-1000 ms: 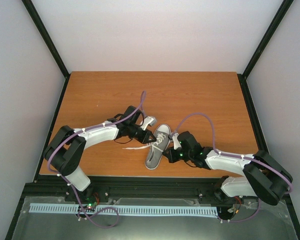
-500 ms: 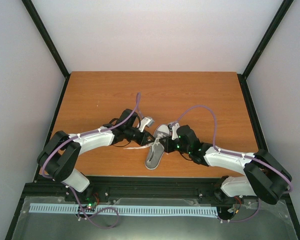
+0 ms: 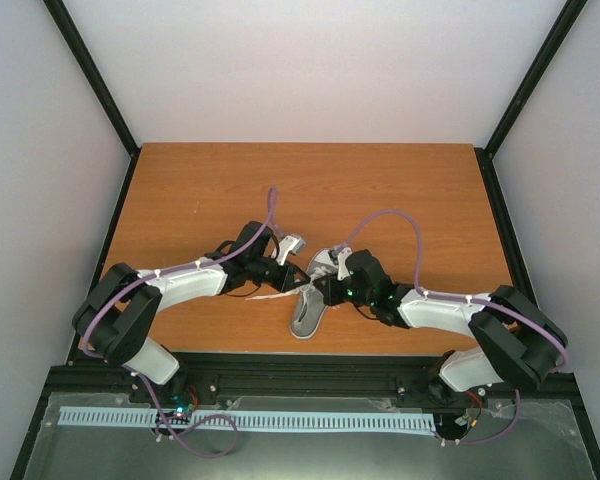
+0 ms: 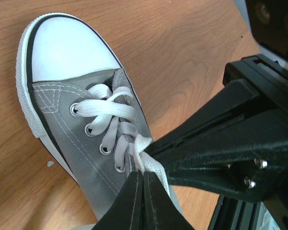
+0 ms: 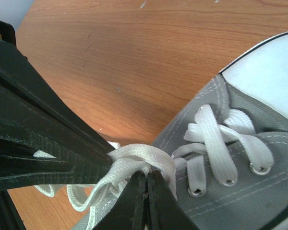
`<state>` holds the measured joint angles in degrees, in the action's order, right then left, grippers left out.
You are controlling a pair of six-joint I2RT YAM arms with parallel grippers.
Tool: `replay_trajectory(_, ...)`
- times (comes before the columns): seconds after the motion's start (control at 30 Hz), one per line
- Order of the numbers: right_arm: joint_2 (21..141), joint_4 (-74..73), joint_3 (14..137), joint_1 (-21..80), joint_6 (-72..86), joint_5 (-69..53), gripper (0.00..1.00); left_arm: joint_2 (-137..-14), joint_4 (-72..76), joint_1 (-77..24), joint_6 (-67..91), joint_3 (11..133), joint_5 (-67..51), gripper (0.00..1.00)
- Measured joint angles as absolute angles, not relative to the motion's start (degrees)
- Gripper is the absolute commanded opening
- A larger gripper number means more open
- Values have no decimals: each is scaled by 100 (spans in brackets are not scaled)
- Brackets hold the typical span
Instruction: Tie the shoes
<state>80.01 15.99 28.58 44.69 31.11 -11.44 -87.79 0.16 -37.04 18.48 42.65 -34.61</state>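
Note:
The grey canvas shoe (image 3: 305, 318) with white toe cap lies on the wooden table, toe pointing away from the arms. Both grippers meet over its laces. In the left wrist view the shoe (image 4: 81, 120) fills the left half; my left gripper (image 4: 144, 175) is shut, its tips pinching a white lace (image 4: 153, 165) at the lowest eyelets. My right gripper (image 5: 147, 175) is also shut on a lace (image 5: 144, 158) that crosses over its tips. Each gripper's black fingers (image 4: 206, 139) reach into the other's view, almost touching at the crossing.
A loose lace end (image 3: 265, 297) trails on the table left of the shoe. The wooden tabletop (image 3: 380, 190) stretches beyond the shoe, bounded by a black frame and white walls. The arms' bases sit along the near edge.
Both grippers have closed in on each other over the shoe's laces; the right arm moved left and the left arm drew in slightly. Both stayed shut.

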Motion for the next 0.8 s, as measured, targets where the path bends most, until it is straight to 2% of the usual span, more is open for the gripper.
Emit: replay_trajectory(0.8,8353,1643,3017,4665,3046,-1157,3,-8670,222,-3704,2154,4077,-3017,1)
